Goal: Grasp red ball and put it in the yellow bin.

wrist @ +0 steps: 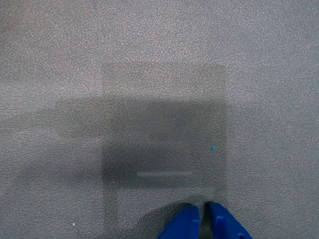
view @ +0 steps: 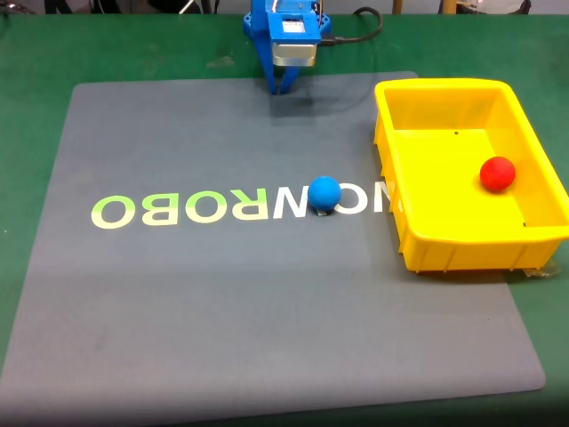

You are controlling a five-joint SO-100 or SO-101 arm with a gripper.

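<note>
Red ball [view: 498,173]: lies inside the bin, on its floor toward the 3 o'clock wall in the fixed view, free of the claw.
Bin [view: 404,236]: bright yellow tub at 3 o'clock on the grey mat [view: 178,311], upright, with one corner overhanging the mat's edge at lower right.
Blue ball [view: 324,193]: sits mid-mat on the pale lettering, just off the bin's 9 o'clock wall and apart from it.
Claw [wrist: 203,219]: two blue fingertips enter the wrist view at 6 o'clock, nearly touching with only a thin gap between them; clenched on nothing, with bare mat and its own shadow ahead.
Arm [view: 286,44]: folded back at 12 o'clock on the mat's far edge in the fixed view, tips pointing down at the mat, well apart from both balls and the bin.
Task standing: by the look of things, done; the ball rests where the sentence wants it.
How the ball would handle: likely light; matte surface should give the fingers [wrist: 184,226] some bite; whether it is soft foam or hard cannot be told.
Where to grip, if it had to be lifted again: across its widest girth, jaws set level either side, since a pinch above or below centre would probably squirt a sphere out.
Risk: it rolls freely on the smooth tub floor; a nudge from one finger would likely send it to a wall.
</note>
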